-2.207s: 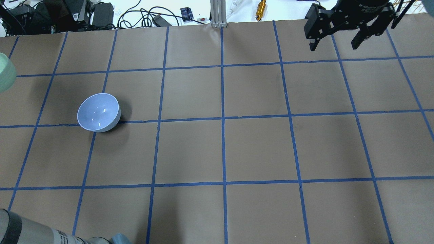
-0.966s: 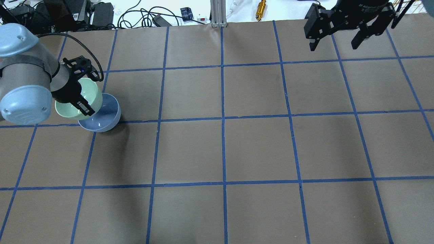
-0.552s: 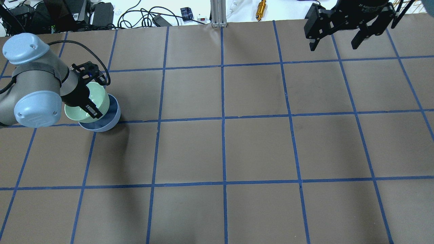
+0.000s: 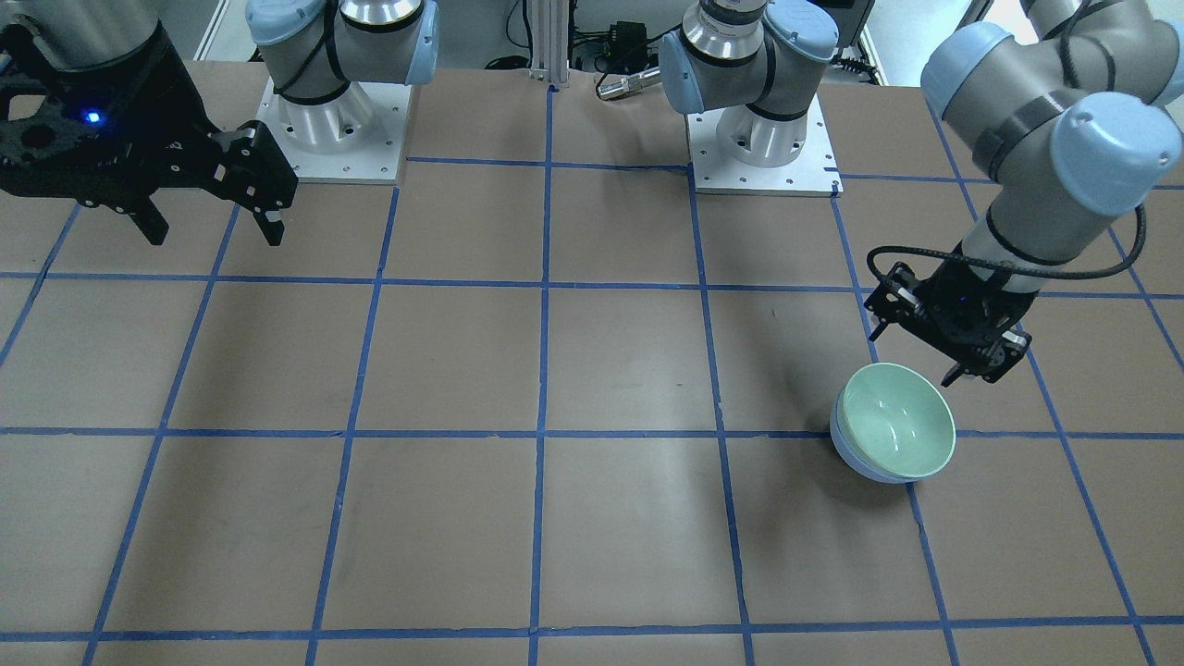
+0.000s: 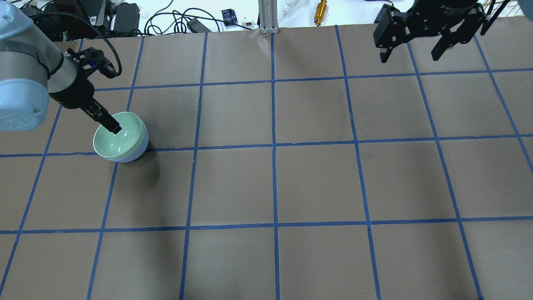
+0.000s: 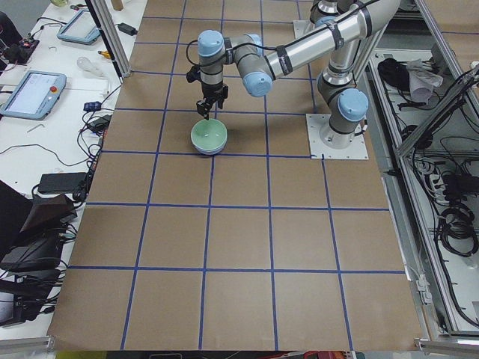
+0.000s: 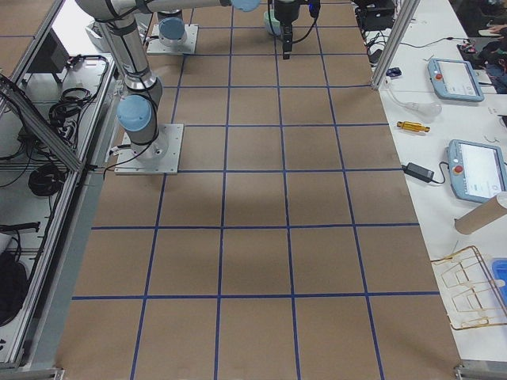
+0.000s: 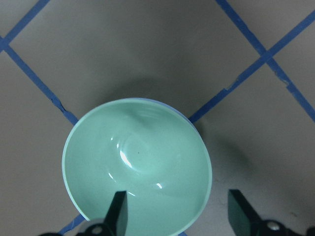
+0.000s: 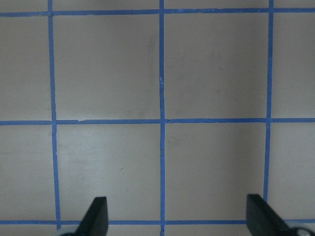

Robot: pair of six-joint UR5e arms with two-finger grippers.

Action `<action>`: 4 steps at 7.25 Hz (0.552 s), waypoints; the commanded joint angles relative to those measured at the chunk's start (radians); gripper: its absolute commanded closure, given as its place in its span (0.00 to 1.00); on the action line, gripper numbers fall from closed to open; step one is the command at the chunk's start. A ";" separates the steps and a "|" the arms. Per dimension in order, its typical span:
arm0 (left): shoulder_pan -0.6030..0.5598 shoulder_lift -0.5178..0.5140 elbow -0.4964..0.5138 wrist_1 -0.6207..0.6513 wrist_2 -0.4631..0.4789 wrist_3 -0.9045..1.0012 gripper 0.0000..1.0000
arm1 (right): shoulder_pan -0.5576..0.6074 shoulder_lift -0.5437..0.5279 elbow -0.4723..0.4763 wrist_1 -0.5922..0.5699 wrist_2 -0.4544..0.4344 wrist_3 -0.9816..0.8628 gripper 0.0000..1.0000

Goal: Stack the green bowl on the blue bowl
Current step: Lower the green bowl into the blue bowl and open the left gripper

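The green bowl [image 5: 118,139] sits upright inside the blue bowl [image 5: 134,157], whose outer wall shows as a thin crescent beneath it. Both also show in the front view, the green bowl [image 4: 897,427] in the blue bowl [image 4: 853,455]. My left gripper [image 4: 916,356] is open and empty just above the green bowl's rim; one finger [image 5: 113,127] hangs over the bowl. The left wrist view shows the green bowl [image 8: 138,167] below my open left gripper [image 8: 179,216]. My right gripper [image 5: 410,57] is open and empty, high over the far right of the table.
The table is brown paper with a blue tape grid. The two arm bases [image 4: 333,129] [image 4: 758,148] stand at the robot's edge. Cables and gear [image 5: 166,16] and an aluminium post [image 5: 266,16] lie beyond the far edge.
My left gripper brought the green bowl over the blue bowl, set it inside, opened and drew up and back to the left. The right arm has not moved.
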State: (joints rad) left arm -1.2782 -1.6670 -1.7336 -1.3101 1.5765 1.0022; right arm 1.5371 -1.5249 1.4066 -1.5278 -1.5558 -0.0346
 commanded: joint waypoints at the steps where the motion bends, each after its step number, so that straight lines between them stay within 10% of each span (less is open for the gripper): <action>1: -0.032 0.064 0.176 -0.296 0.008 -0.051 0.00 | 0.000 0.000 0.000 0.000 0.000 0.001 0.00; 4: -0.075 0.105 0.194 -0.391 0.004 -0.300 0.00 | 0.000 0.000 0.000 0.000 0.000 0.001 0.00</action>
State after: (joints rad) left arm -1.3356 -1.5741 -1.5449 -1.6727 1.5839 0.8186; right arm 1.5371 -1.5248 1.4066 -1.5278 -1.5561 -0.0349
